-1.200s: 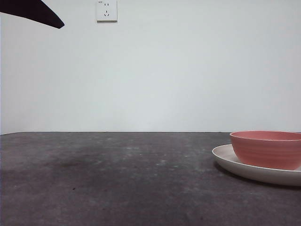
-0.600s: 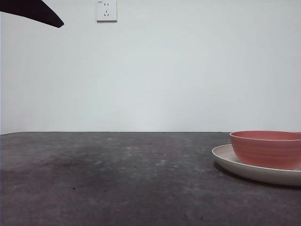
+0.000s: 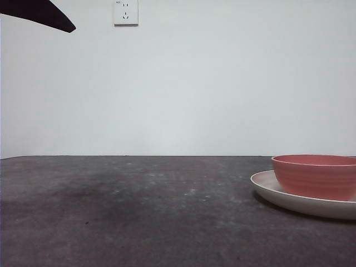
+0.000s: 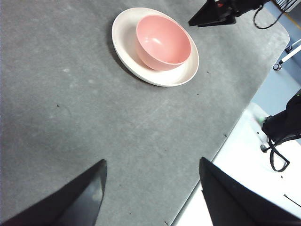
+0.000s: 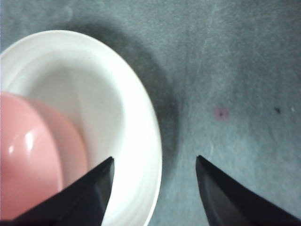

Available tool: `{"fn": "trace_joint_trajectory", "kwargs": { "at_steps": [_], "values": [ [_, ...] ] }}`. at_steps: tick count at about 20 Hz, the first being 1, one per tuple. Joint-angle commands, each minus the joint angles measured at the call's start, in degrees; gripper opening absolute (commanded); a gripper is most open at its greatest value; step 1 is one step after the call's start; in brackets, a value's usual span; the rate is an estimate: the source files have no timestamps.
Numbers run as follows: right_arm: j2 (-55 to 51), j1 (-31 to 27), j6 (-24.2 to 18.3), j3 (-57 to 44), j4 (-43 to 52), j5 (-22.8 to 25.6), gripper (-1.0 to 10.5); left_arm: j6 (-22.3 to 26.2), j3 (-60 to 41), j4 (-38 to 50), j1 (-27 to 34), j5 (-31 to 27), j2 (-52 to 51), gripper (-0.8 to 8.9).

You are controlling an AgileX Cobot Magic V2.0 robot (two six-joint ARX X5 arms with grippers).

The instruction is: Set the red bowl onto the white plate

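red bowl (image 4: 163, 42): I see a small round bowl, matte salmon-pink, faint horizontal ridges on its side in the front view (image 3: 315, 177); smooth inside with a soft highlight; nothing in it that I can see.
bowl position: sitting upright on the white plate (image 4: 126, 47), off-centre toward one side of it, at the right edge of the front view.
white plate: wide, shallow, round, cream-white, raised rim; clearly wider than the bowl; rim pokes out past the bowl on the left in the front view (image 3: 264, 182); lies flat on the table.
table (image 3: 139, 211): dark grey, mottled, felt-like matte surface with pale specks — rounded corner shows in the left wrist view (image 4: 84, 108).
left gripper (image 4: 153, 188): I read the two black wedge jaws as spread wide, nothing between them; held high above the table, well apart from plate and bowl.
right gripper (image 5: 154, 188): jaws spread, gripping nothing; close above the plate's rim (image 5: 150, 141), one jaw over the plate beside the bowl (image 5: 33, 160), the other over bare table (image 5: 225, 70).
black tip (image 3: 41, 14): dark pointed arm part at the front view's top left corner — can't tell which arm.
wall socket (image 3: 126, 12): white, square, on the plain white wall.
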Motion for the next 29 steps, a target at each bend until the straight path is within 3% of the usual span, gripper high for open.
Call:
{"fn": "trace_joint_trajectory", "kwargs": {
  "at_steps": [1, 5, 10, 13, 20, 29],
  "values": [
    [3.15, 0.07, 0.39, 0.11, 1.38, -0.2, 2.6, 0.52, 0.46, 0.59, -0.37, 0.44, 0.28, 3.11],
    [6.05, 0.07, 0.37, 0.11, 2.43, -0.22, 2.5, 0.52, 0.46, 0.61, -0.37, 0.44, 0.28, 3.11],
    [8.48, 0.63, 0.33, 0.11, 3.96, -0.66, 1.9, 0.5, 0.46, 1.01, -0.37, 0.44, 0.28, 3.11],
    [9.55, 1.18, 0.33, 0.11, 4.7, -0.66, 0.9, 0.48, 0.46, 0.98, -0.37, 0.44, 0.28, 3.11],
    [10.14, 1.05, 0.37, 0.11, 5.2, -0.83, 0.1, 0.26, 0.46, 0.85, -0.37, 0.44, 0.28, 3.11],
    [8.2, 1.05, 2.32, 0.31, 5.75, -8.85, 0.1, 0.26, 0.46, 0.72, -0.37, 0.44, 0.28, 3.11]
  ]
}}
